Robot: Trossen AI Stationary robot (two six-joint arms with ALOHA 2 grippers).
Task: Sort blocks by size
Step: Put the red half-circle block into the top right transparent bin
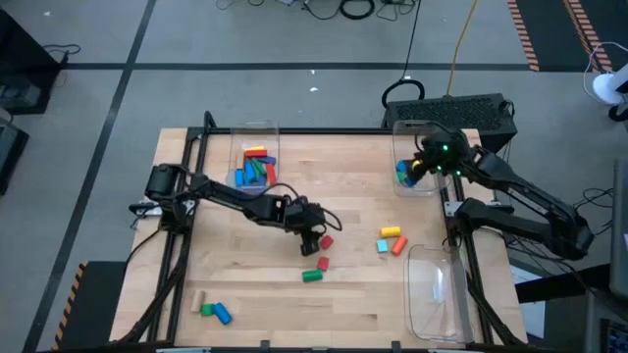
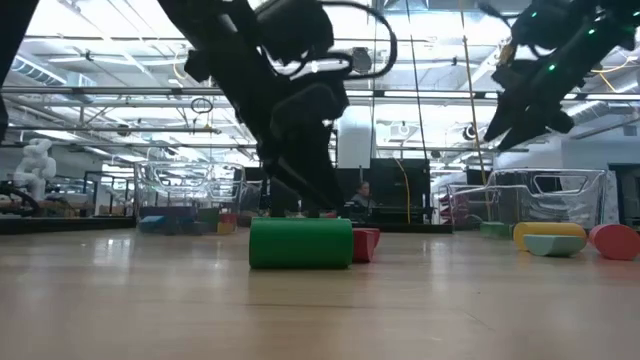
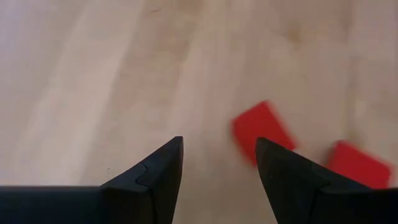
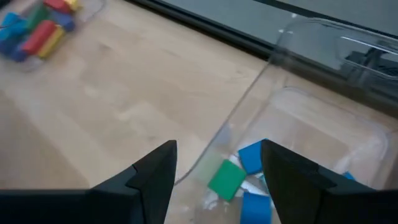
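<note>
Red blocks [image 3: 260, 129] lie on the tabletop just beyond the left gripper's [image 3: 219, 163] open, empty jaws — the right gripper's [image 4: 219, 167] jaws hang open over a bin [image 4: 323, 93] of blocks [image 4: 251, 155].

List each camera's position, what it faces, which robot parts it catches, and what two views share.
High: above, facing down at a slant on the table; both arms show.
Low: at tabletop height, facing across to the green cylinder; both arms hang from above.
Left wrist: looks past open left gripper at two red blocks.
Right wrist: looks past open right gripper into a clear bin holding blue and green blocks.
Shared: the green cylinder shows in high and low.
</note>
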